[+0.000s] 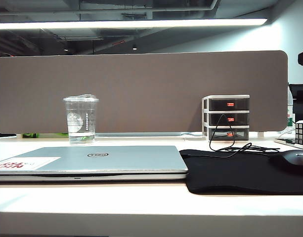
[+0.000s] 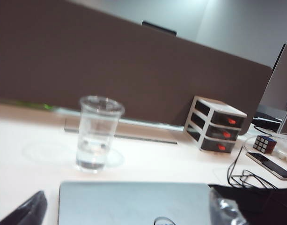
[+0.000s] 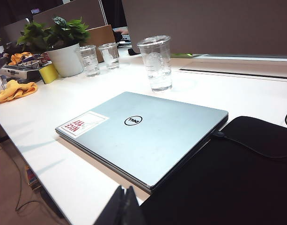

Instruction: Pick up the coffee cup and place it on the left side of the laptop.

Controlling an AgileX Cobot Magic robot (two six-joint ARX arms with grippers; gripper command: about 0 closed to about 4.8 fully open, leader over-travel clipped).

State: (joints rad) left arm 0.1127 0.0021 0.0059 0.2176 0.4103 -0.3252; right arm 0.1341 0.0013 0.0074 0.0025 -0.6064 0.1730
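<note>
One laptop (image 3: 143,133), three clear cups (image 3: 155,62), one drawer unit (image 1: 226,117), one puzzle cube (image 2: 265,144).

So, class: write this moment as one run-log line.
coffee cup: upright behind laptop, untouched | left hand: open, raised, short of laptop | right hand: shut, raised, short of laptop

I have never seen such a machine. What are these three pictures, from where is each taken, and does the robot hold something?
It is a two-armed robot. One picture comes from a fixed camera facing the table; the others from cameras on each wrist. On the table lie a closed silver laptop, a clear coffee cup standing behind it, a black mouse pad and small drawers. The left gripper shows two dark fingers apart, open. The right gripper is shut. Neither holds anything.
</note>
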